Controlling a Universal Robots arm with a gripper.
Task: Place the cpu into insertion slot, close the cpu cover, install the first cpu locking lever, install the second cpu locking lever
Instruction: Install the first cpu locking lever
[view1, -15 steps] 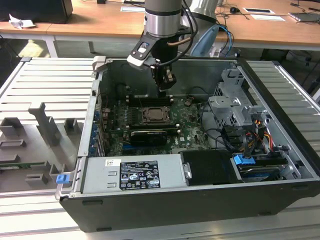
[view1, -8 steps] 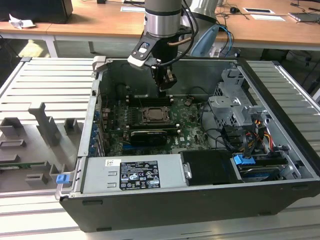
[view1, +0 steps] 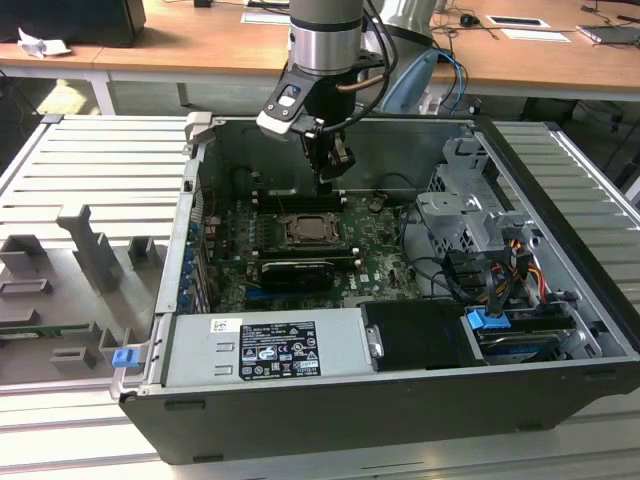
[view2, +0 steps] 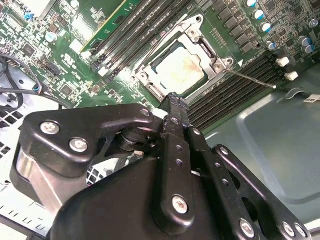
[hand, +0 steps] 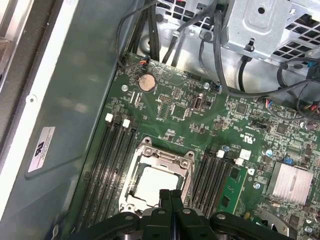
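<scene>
**Pincer closed at the socket's edge, chip seated under its frame**

Wooden desks (view1: 200, 45) ran along the back of the room. In front of them a ribbed metal table (view1: 90, 180) carried the open computer case (view1: 330, 425). It lay on its side, and we judged that this was so the green board (hand: 200, 125) would face up to an arm working from above.

The gripper (hand: 170, 192) hung low inside the case. Its two black fingers (hand: 164, 196) were pressed flat together, and we saw nothing between them. We took that pinched shape to be deliberate, since a single narrow point suits nudging thin wire parts better than a spread pair would. In both wrist views the tip stood just beside one edge of the insertion slot (hand: 131, 186). We could not tell whether it touched the metal there.

The cpu (hand: 156, 184) lay flat in that slot with its pale silver top showing. The cpu cover (hand: 162, 154) lay down around it, framing the chip through its square cut-out, so we judged the first two steps done. In the second wrist view a thin locking lever (view2: 250, 77) stood out at an angle from a corner of the socket and did not look latched.

Memory slots (hand: 112, 160) flanked the socket on either side. Farther off on the board were a coin battery (hand: 145, 82) and a finned heat sink (hand: 290, 182). The drive cage (view1: 465, 215) stood toward the exterior view's right, and the power supply (view1: 265, 345) lay along the near wall.
</scene>
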